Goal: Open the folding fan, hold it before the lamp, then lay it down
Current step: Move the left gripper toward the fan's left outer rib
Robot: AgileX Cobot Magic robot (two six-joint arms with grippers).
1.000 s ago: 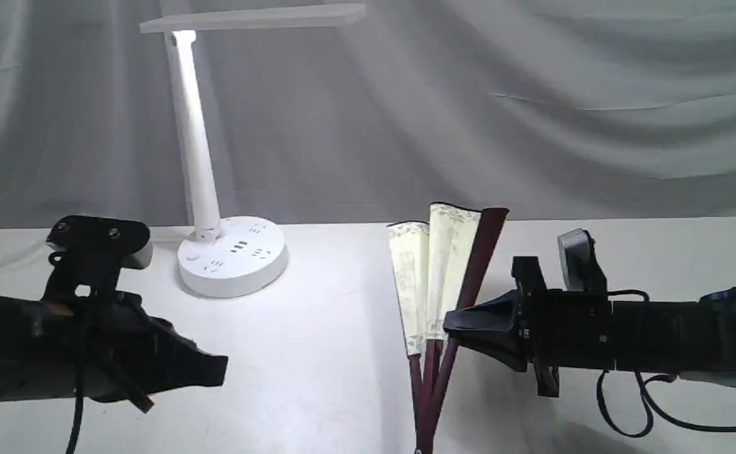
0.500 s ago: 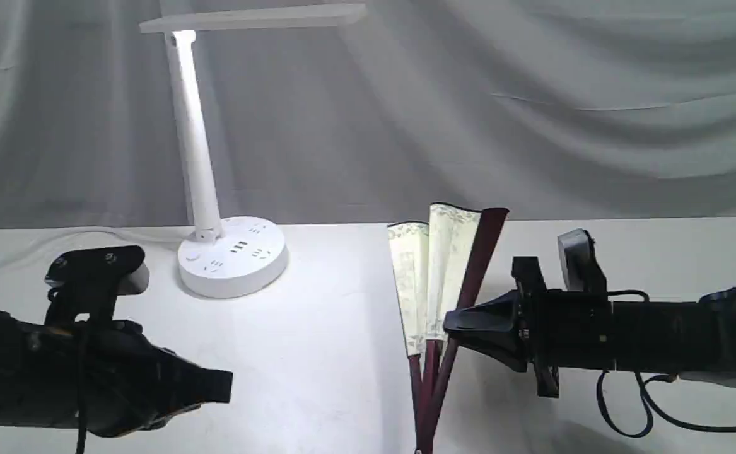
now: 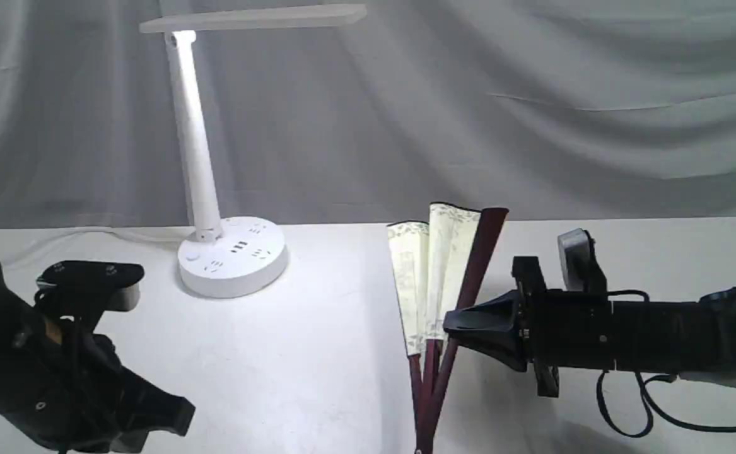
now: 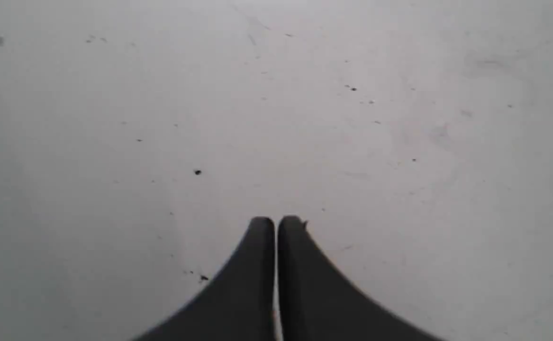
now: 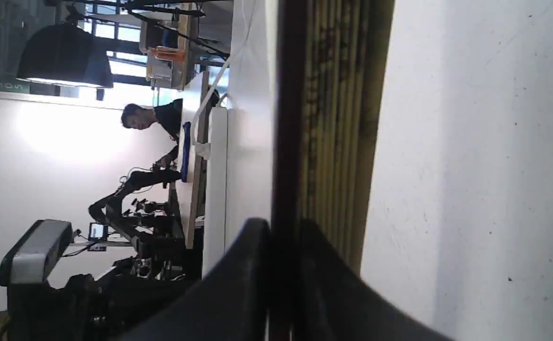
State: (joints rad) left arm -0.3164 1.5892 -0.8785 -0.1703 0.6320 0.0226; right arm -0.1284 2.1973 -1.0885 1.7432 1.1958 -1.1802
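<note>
The folding fan (image 3: 438, 277) stands nearly upright at centre right, only slightly spread, cream pleats between dark maroon guards, its pivot end low by the front edge. My right gripper (image 3: 453, 325) is shut on the fan's right maroon guard; the right wrist view shows that guard (image 5: 288, 118) pinched between the jaws with the pleats (image 5: 338, 123) beside it. The white lamp (image 3: 200, 164) stands at back left, its light bar lit above. My left gripper (image 3: 181, 416) hangs low at front left, shut and empty, its fingertips (image 4: 262, 227) together a hand's width above bare table.
The white table (image 3: 317, 353) runs across the scene, with a grey cloth backdrop (image 3: 531, 113) behind it. A white cable (image 3: 122, 233) trails left from the lamp base. A black cable (image 3: 632, 416) loops under the right arm.
My left arm has dropped and drawn back toward the front left corner. The right gripper and the fan have stayed put.
</note>
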